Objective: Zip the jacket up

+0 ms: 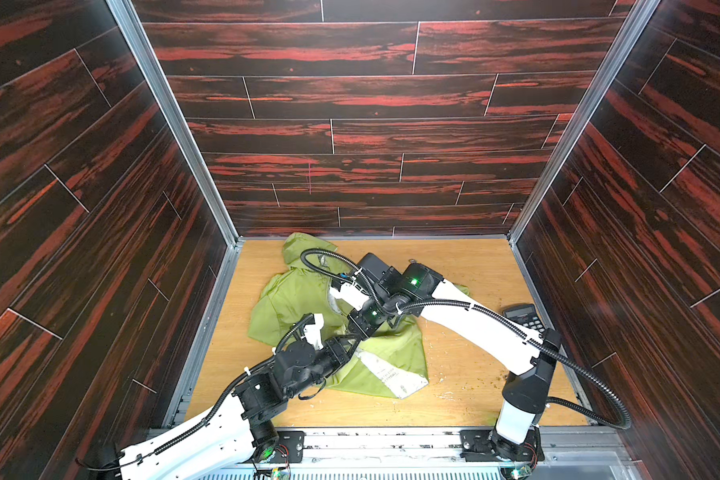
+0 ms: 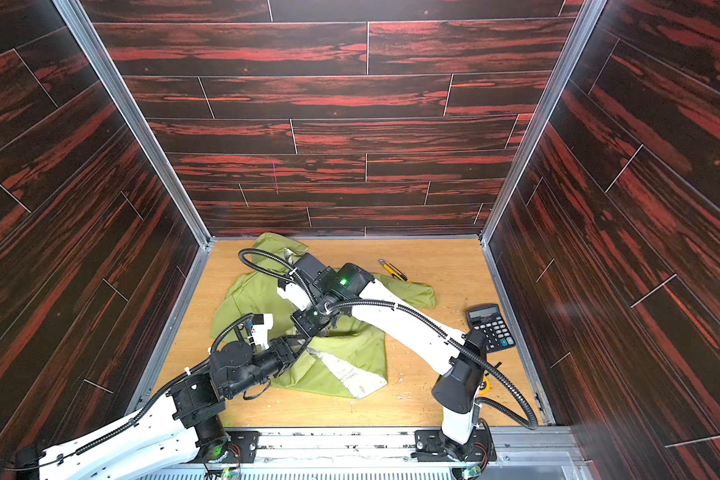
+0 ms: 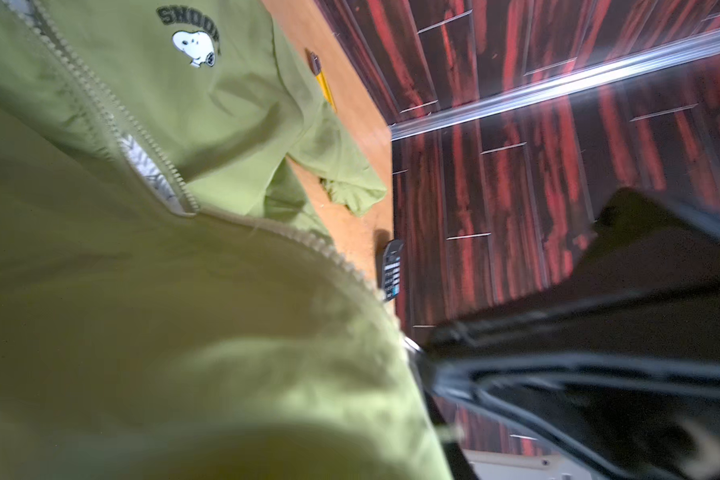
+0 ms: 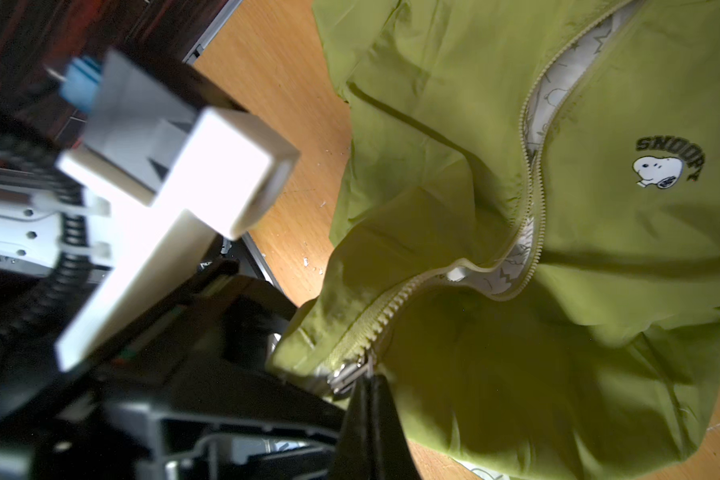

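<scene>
1. The left gripper (image 1: 352, 352) sits at the jacket's near hem, just beside the bottom end of the zipper. Green cloth crowds its wrist view, and I can't tell whether its fingers grip any of it.
2. The jacket (image 1: 292, 299) lies crumpled mid-table (image 1: 466, 374), hood toward the back wall, zipper mostly undone, white lining showing.
3. The right gripper (image 4: 366, 380), reaching across, has its fingers pressed together on the silver zipper slider (image 4: 346, 378).
4. A calculator (image 2: 489, 328) lies by the right wall.
</scene>
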